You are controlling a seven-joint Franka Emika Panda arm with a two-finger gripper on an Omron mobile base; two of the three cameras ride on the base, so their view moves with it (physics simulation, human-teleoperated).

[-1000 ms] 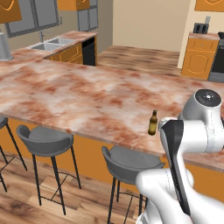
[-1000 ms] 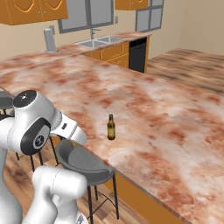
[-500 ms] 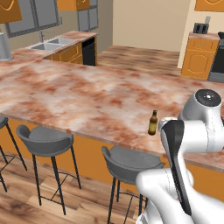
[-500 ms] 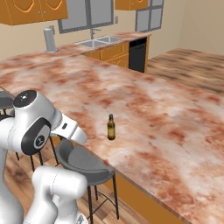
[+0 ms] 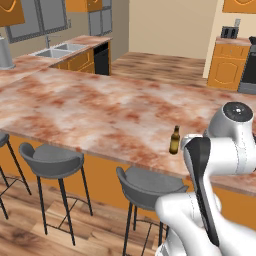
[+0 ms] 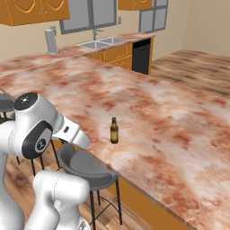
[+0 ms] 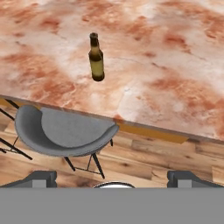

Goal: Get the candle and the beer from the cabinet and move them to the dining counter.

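Your beer (image 7: 96, 58) stands upright on the marbled counter (image 7: 175, 78), just in from its near edge, above a grey stool (image 7: 61, 131). Your end effector (image 7: 113, 178) hangs well back from it over the floor, fingers spread wide, gripping nothing.

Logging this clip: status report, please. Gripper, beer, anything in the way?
Gripper open, empty, back off the counter edge. Beer upright on the dining counter, near its edge. Grey stool below; nothing else beside the bottle.
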